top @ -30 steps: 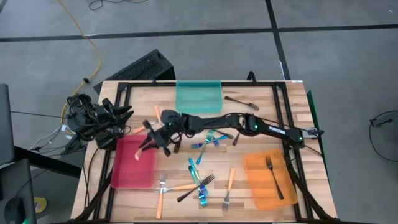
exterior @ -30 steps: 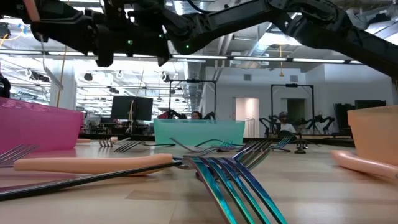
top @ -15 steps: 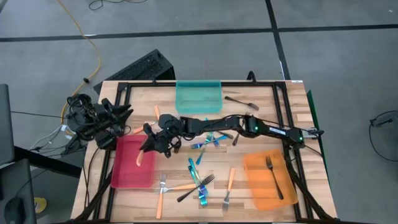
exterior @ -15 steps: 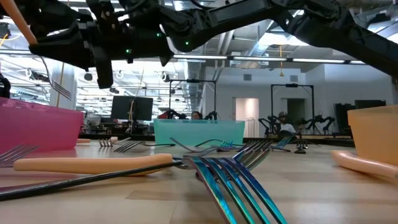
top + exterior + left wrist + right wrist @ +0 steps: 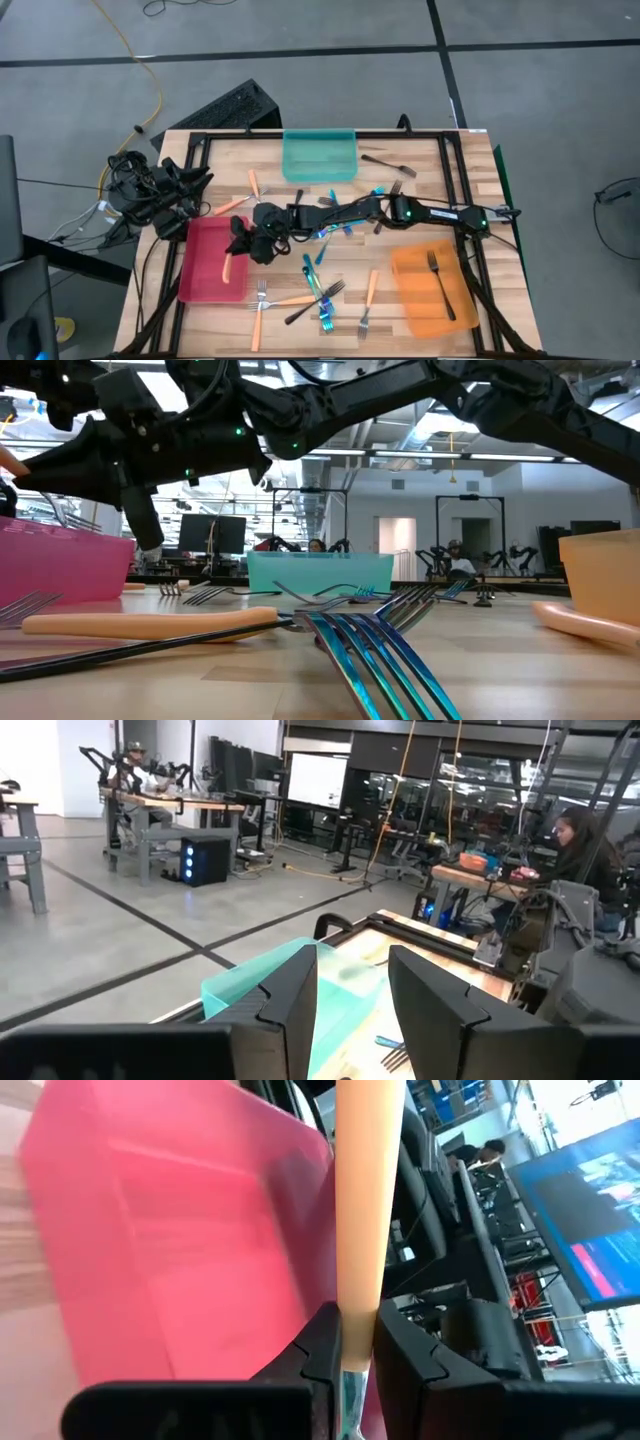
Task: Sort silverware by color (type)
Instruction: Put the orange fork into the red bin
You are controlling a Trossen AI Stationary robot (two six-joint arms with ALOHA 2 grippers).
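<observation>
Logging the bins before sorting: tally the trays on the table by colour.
Red tray: 1
Teal tray: 1
Orange tray: 1
Total: 3 trays

Orange-handled fork (image 5: pixel 366 1190), red tray (image 5: pixel 207 262)

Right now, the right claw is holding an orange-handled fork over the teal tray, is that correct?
Not quite: the right claw is holding the orange-handled fork, but over the red tray, not the teal tray. The high view shows it above that tray's inner edge, and the right wrist view shows pink under the handle.
</observation>
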